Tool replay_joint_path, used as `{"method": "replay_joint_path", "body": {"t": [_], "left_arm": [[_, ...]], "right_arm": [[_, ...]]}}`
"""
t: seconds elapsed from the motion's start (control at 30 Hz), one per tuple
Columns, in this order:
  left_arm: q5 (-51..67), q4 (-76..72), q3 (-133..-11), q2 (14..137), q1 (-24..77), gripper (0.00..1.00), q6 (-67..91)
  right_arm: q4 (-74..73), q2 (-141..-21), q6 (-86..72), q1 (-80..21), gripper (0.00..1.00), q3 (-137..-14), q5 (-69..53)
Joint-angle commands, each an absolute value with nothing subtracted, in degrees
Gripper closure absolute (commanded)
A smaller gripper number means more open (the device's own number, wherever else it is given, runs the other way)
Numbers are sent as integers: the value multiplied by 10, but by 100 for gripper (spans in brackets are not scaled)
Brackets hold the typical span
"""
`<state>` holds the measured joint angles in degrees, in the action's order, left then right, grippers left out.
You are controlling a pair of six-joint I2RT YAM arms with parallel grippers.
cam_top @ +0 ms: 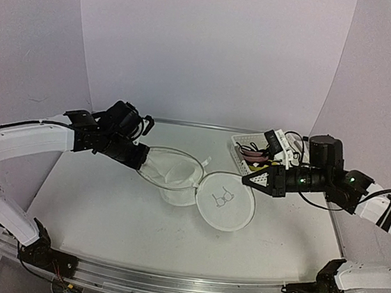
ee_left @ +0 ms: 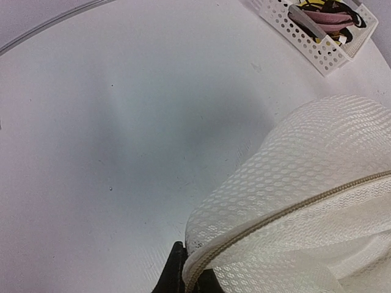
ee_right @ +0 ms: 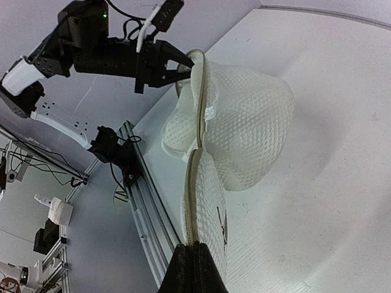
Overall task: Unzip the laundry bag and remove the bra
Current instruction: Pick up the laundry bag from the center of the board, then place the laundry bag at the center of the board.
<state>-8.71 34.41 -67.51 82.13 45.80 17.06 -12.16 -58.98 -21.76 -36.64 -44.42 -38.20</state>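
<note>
Your left pincer (cam_top: 140,160) & right pincer (cam_top: 248,181) pinch the small round white mesh laundry bag (cam_top: 178,178): looks light, floppy, so I'd grip the zip rim (ee_left: 293,210) by the tips.

Laundry bag (cam_top: 178,180) (flap open) is held above white table with perforated basket (cam_top: 239,151).
</note>
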Motion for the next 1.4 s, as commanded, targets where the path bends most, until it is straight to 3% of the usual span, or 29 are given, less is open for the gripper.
{"method": "replay_joint_path", "body": {"t": [0.0,0.2,0.47,0.67,1.03,1.37], "left_arm": [[-99,360,-703,821,455,100,180],[-41,348,-690,830,456,99,170],[-58,348,-673,845,458,100,183],[-73,347,-665,852,461,100,182],[-81,316,-626,869,477,100,190],[-69,288,-645,904,486,100,212]], "right_arm": [[-109,-601,-256,-367,100,-485,-404],[-91,-670,-306,-369,100,-505,-428],[-116,-751,-323,-428,100,-593,-431],[-98,-788,-421,-432,100,-682,-454],[100,-855,-692,-435,100,-737,-419],[237,-951,-779,-499,100,-744,-426]]}}
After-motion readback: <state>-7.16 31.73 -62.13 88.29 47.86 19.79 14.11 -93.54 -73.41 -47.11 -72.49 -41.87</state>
